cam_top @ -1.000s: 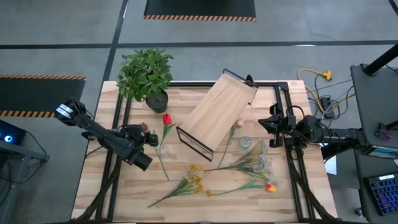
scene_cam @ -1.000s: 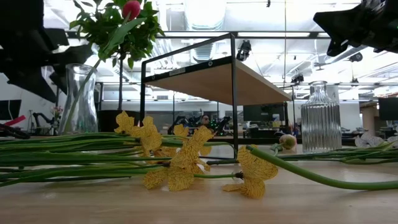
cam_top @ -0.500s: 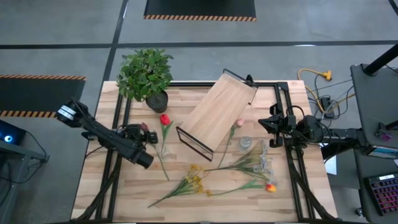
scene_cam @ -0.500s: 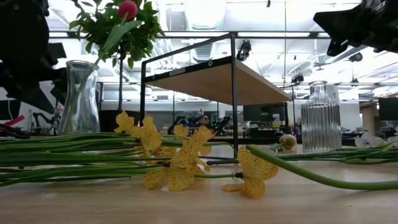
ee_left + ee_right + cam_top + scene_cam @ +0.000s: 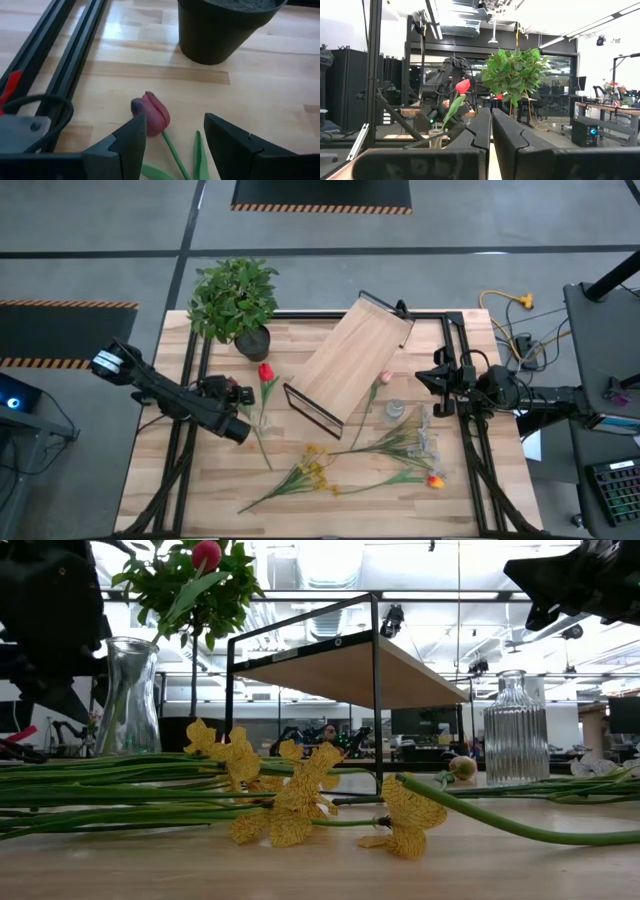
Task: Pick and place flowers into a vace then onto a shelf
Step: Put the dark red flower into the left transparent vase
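1. step in hand, as i judge: first flower is done. the red tulip (image 5: 266, 372) stands in the clear vase (image 5: 128, 695), just beside the plant pot (image 5: 223, 27), and the left gripper (image 5: 238, 393) is beside it.
2. left jaws are partly open and hold nothing. in the left wrist view the tulip head (image 5: 151, 113) shows between the two fingers (image 5: 131, 140) but farther off, not clamped.
3. right gripper (image 5: 428, 382) waits at the right edge of the table (image 5: 160, 480), jaws fully closed, nothing in them.
4. other flowers (image 5: 385, 450) lie flat on the table in front of the shelf (image 5: 350, 357): yellow ones (image 5: 290, 800) nearest the low camera, an orange one (image 5: 434, 480) to the right, a pink one (image 5: 385, 379) just beside the shelf.
5. a 2nd glass vase, ribbed (image 5: 515, 730), stands empty near the right gripper.
6. shelf top is bare; no vase on it yet.
7. next move, i think: left arm goes to a lying stem, comes down w/ jaws open across the stem, closes on the thin stem not the blossom, then lifts it to a vase mouth.
8. risk: stems cross each other, so one may drag its neighbours.
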Action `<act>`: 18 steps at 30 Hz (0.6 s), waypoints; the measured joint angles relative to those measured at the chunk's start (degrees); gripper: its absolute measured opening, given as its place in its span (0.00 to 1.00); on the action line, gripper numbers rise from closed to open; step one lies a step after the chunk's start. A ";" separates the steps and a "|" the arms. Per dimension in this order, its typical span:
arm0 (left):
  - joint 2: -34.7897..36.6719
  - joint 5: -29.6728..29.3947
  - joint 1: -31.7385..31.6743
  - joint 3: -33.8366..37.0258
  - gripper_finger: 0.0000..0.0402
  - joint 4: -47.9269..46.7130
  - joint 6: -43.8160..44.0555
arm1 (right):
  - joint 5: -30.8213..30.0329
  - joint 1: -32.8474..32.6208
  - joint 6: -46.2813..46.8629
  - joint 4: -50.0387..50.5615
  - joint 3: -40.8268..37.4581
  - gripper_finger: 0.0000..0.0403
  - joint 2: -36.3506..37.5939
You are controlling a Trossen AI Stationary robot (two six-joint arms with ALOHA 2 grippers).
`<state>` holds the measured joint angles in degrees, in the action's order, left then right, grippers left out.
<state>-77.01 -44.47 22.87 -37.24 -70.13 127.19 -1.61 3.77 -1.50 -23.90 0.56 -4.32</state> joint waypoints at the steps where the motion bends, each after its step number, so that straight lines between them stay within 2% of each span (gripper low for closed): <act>1: 0.00 -1.03 -0.16 0.54 0.45 0.65 -0.52 | 0.01 0.00 -0.01 0.01 0.00 0.02 0.00; 7: 0.02 -2.57 -0.17 4.44 0.45 9.80 -1.28 | 0.00 0.00 -0.13 0.00 -0.01 0.02 0.00; 12: 0.04 -1.04 -0.47 9.85 0.45 14.54 4.19 | 0.00 0.02 0.00 0.02 0.00 0.02 0.00; 18: 0.11 -0.28 -0.48 16.43 0.45 26.66 5.33 | 0.00 0.00 -0.02 0.02 0.00 0.02 -0.02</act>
<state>-76.90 -44.75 22.39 -20.81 -43.47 132.52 -1.61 3.77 -1.52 -23.88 0.55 -4.34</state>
